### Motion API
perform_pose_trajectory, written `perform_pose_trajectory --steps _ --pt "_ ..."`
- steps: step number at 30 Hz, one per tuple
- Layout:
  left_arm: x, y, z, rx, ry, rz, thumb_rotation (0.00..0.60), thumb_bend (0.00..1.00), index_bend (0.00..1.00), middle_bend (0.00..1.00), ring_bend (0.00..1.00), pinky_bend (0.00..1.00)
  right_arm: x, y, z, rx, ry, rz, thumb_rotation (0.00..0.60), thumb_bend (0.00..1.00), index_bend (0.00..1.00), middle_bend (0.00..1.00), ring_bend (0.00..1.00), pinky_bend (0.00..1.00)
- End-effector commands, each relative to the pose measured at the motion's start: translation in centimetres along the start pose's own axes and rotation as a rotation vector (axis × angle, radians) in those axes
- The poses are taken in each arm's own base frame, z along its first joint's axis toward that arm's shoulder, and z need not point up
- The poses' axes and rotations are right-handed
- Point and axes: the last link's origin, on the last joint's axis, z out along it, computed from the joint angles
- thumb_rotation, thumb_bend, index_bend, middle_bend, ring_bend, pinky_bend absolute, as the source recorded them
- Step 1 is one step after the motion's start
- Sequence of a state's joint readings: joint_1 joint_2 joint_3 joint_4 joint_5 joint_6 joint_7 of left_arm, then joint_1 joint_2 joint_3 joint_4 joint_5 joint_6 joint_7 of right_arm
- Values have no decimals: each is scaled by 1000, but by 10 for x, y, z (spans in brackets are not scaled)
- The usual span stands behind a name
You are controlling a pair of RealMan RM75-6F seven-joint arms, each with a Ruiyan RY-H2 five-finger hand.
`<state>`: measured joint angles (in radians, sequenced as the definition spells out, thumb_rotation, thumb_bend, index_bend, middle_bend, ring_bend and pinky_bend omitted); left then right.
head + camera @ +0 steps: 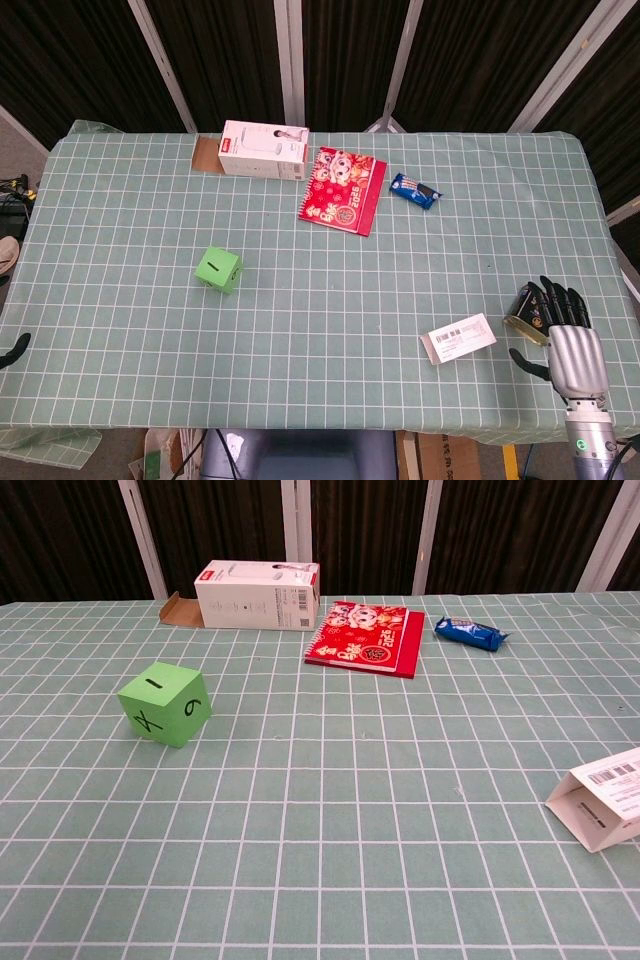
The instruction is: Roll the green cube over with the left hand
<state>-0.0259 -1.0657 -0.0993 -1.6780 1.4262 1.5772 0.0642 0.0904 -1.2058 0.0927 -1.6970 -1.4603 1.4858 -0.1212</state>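
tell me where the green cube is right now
The green cube sits on the table's left half in the head view, nearer the robot than the white box and left of the red notebook.

The green cube (219,270) sits left of centre in the head view, and at mid-left in the chest view (165,703). It rests flat on the gridded cloth, turned corner-on toward the chest camera. Black handwritten digits mark its faces (1 on top, 9 on the right-hand face).
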Motion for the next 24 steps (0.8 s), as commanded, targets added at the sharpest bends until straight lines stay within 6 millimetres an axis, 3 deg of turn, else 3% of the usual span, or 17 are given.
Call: perform_pose_trajectory --steps 1,12,18,21,24 --pt "0 0 0 2 -3 2 600 317 160 115 71 143 0 0 0 0 -2 -2 600 186 76 14 0 18" --pt "-1 5 -1 -27 -12 -6 600 318 160 128 71 143 2 0 -2 3 1 -1 600 185 76 14 0 18" --pt "-7 3 6 -50 -49 8 600 337 158 203 97 163 3 1 -3 -3 1 -1 600 185 76 14 0 18" --pt "-9 4 11 -80 -82 5 600 367 155 261 183 266 2 0 -3 -1 -3 -4 600 185 76 14 0 18" --pt "-10 6 16 -142 -107 31 600 432 158 395 367 487 3 1 -3 -6 -1 1 600 185 76 13 0 18"
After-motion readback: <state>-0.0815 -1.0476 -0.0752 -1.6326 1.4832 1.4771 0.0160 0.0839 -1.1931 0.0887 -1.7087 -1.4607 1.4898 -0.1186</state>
